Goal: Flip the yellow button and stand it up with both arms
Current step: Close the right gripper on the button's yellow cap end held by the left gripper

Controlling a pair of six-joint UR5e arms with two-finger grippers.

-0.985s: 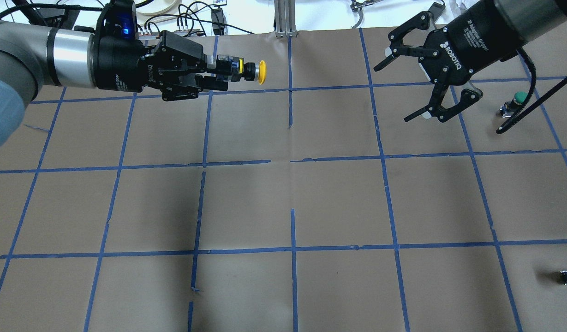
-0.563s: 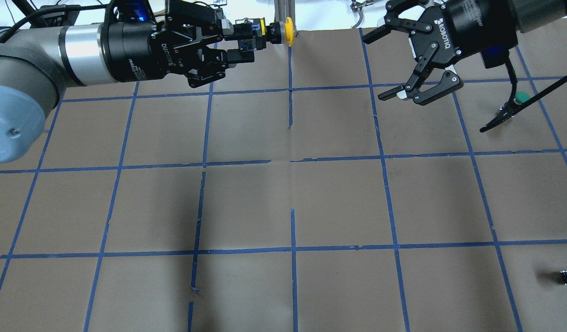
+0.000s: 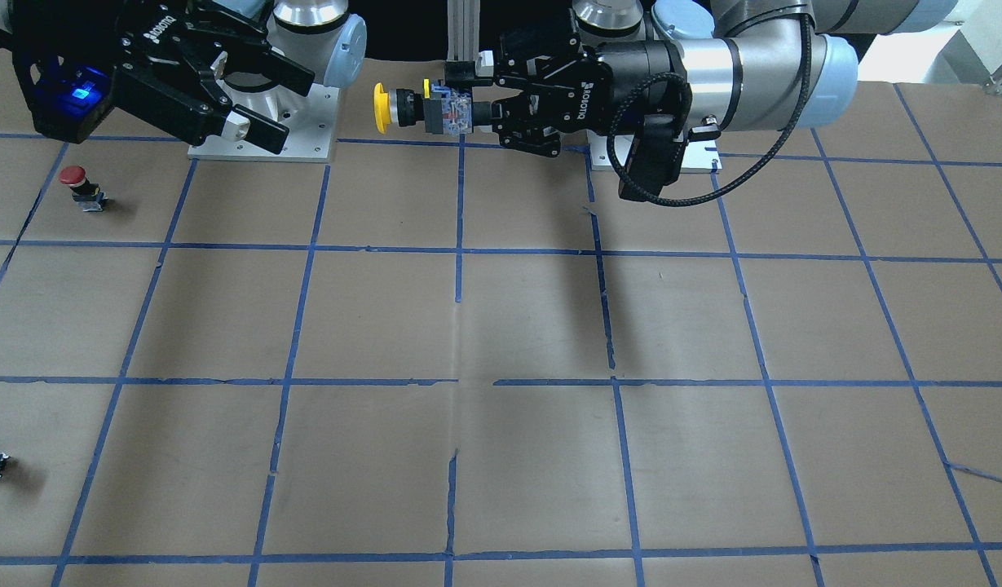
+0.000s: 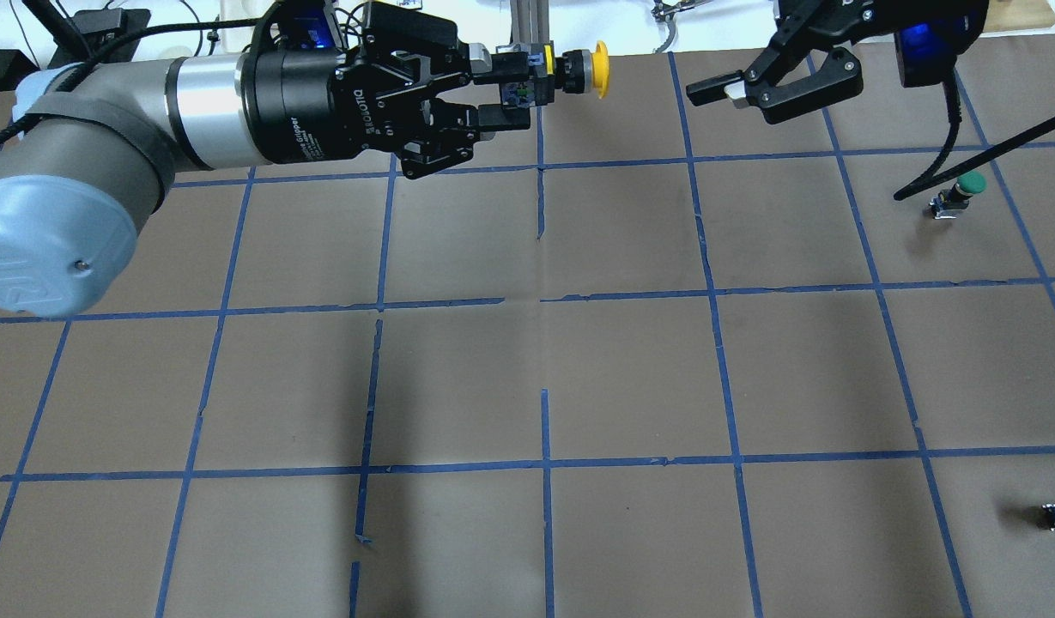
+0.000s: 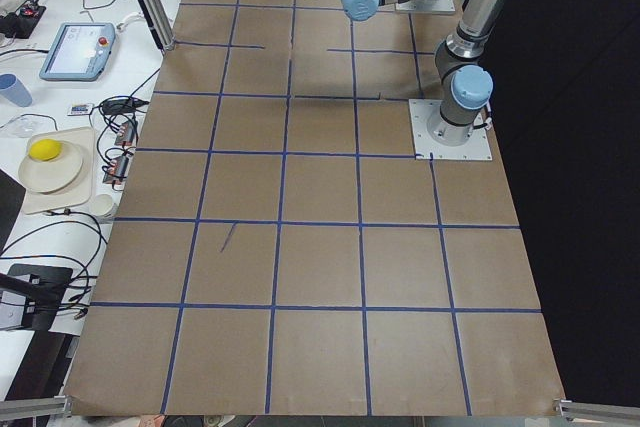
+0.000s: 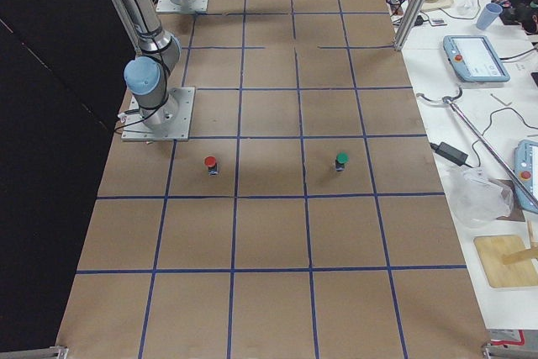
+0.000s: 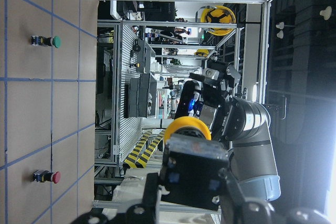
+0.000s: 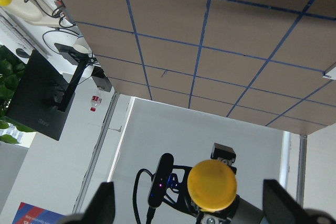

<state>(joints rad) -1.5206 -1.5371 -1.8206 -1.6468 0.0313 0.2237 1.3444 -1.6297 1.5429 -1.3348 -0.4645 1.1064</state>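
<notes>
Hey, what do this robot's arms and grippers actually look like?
The arms are silver-grey tubes with light-blue joint caps. The left gripper and right gripper are black, with jointed fingers, white ROBOTIQ lettering and a blue wrist light. A black braided cable loops off the left wrist.

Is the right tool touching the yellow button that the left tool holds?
Apart. The front-facing view shows bare table between the open right tool and the cap of the yellow button.
</notes>
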